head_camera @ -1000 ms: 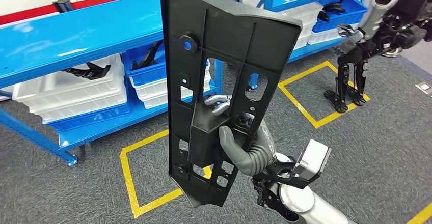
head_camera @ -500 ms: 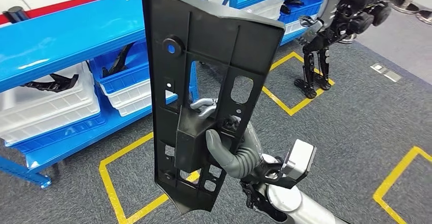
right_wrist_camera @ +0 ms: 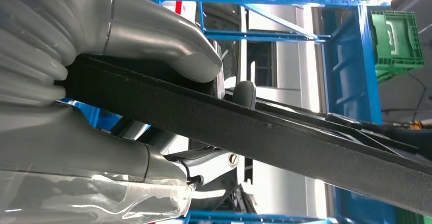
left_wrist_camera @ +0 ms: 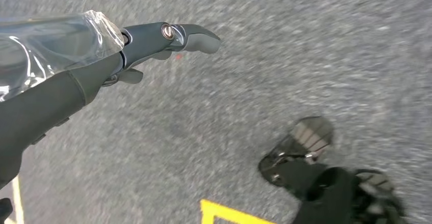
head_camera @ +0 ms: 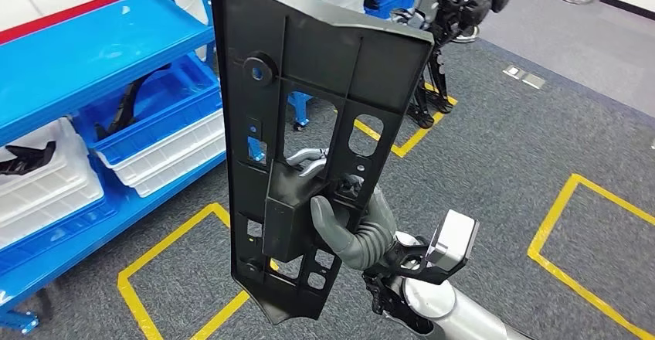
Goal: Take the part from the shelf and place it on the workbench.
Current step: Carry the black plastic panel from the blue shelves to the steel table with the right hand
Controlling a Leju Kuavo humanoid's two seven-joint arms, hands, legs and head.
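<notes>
The part (head_camera: 309, 69) is a long flat black plastic panel with ribs and cut-outs. It stands nearly upright in front of me in the head view. My right hand (head_camera: 357, 228) grips it near its lower half, thumb on the near face and fingers through an opening. In the right wrist view the grey thumb and fingers (right_wrist_camera: 153, 40) clamp the part's dark edge (right_wrist_camera: 285, 137). My left hand (left_wrist_camera: 147, 40) hangs over the grey carpet with its fingers stretched out and nothing in them.
A blue shelf (head_camera: 85, 54) runs along the left, with white bins (head_camera: 46, 185) and a blue bin (head_camera: 166, 100) holding dark parts. Another robot (head_camera: 452, 0) stands at the back. Yellow squares (head_camera: 571, 224) are taped on the grey carpet.
The whole view has swung to the right, so the shelf has slid to the picture's left and more carpet shows. The part stays in my right hand.
</notes>
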